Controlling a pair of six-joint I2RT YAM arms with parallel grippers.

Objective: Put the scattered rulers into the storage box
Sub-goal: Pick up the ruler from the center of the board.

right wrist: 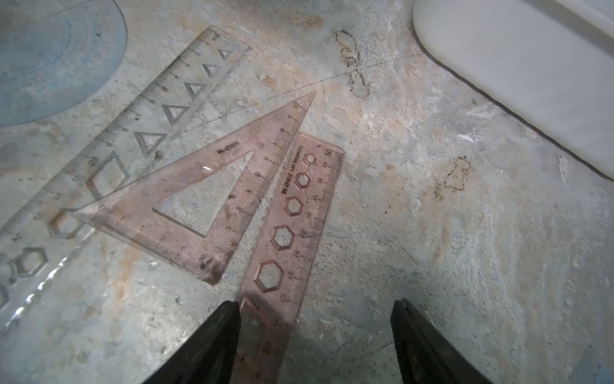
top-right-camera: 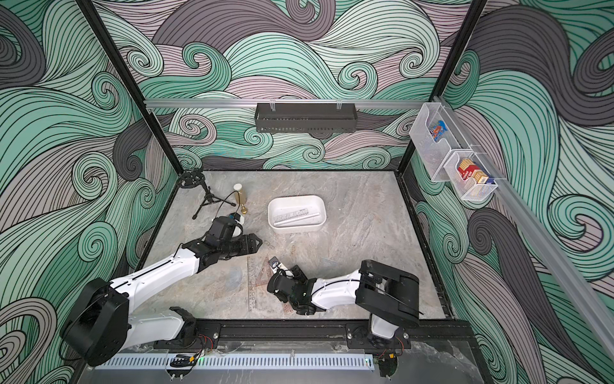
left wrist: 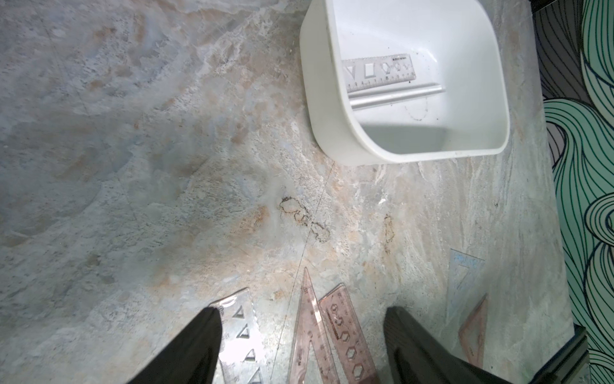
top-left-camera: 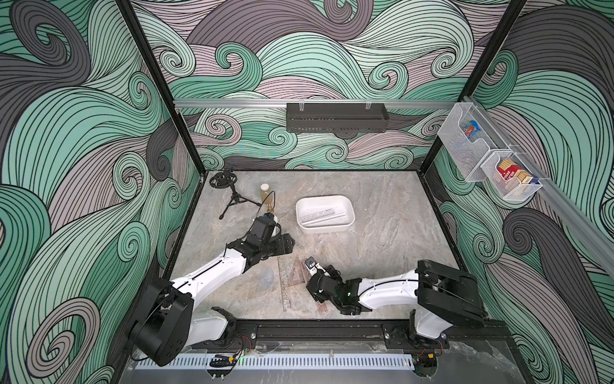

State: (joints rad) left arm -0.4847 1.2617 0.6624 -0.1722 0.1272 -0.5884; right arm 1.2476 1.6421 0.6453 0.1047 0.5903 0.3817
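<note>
The white storage box [top-left-camera: 324, 229] [left wrist: 319, 99] sits mid-table with a clear ruler [left wrist: 378, 74] and a pale bar inside. On the table in front lie a long clear ruler [top-left-camera: 284, 282] [right wrist: 149, 109], a pinkish set square [top-left-camera: 296, 272] [right wrist: 206, 186] and a pinkish straight ruler [right wrist: 299, 226] [left wrist: 342, 325]. Two more set squares, one clear [left wrist: 461, 282] and one pinkish [left wrist: 475, 332], lie further right. My left gripper [top-left-camera: 289, 242] [left wrist: 302, 311] hovers open and empty between box and rulers. My right gripper [right wrist: 317, 302] is open low over the pinkish straight ruler, which lies flat beside one finger.
A small black tripod [top-left-camera: 232, 196], a capped bottle [top-left-camera: 264, 192] and a small brass piece [top-left-camera: 268, 209] stand at the back left. A bluish translucent disc [right wrist: 50, 60] lies left of the rulers. A black tray [top-left-camera: 335, 117] and mesh baskets [top-left-camera: 465, 146] hang on the walls.
</note>
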